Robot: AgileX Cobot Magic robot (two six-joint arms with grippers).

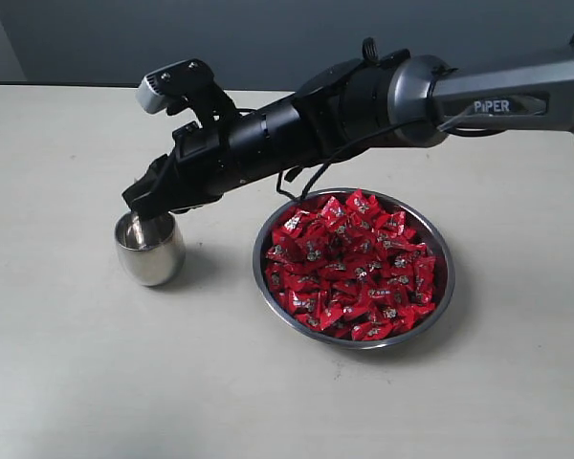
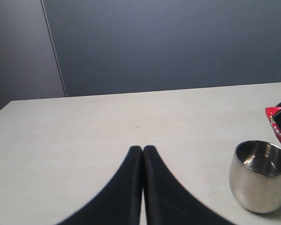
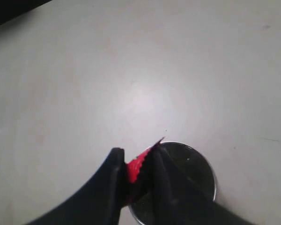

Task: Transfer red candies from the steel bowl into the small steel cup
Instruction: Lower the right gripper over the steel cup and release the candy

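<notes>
The pale table carries everything, and the small steel cup stands upright on it, open mouth up.

The right arm, black and grey, reaches across from the far side of the steel bowl and slopes down so that its tip ends right above the cup's mouth.

The steel bowl sits on the table beside the cup, apart from it with a strip of bare table between them. It is wide and shallow, much broader than the cup.

The red candies fill the bowl in a heap almost to its rim, so they lie just across that gap from the cup. None lies on the table around the cup. From the left wrist view the cup's inside looks shiny and bare as far as can be seen.

The right fingers hang just over the cup's rim and are clamped on one red candy, whose crinkled edge sticks out between them above the cup's opening.

The left fingers are pressed together tip to tip with nothing between them, well above the table, near the cup but clear of it.
</notes>
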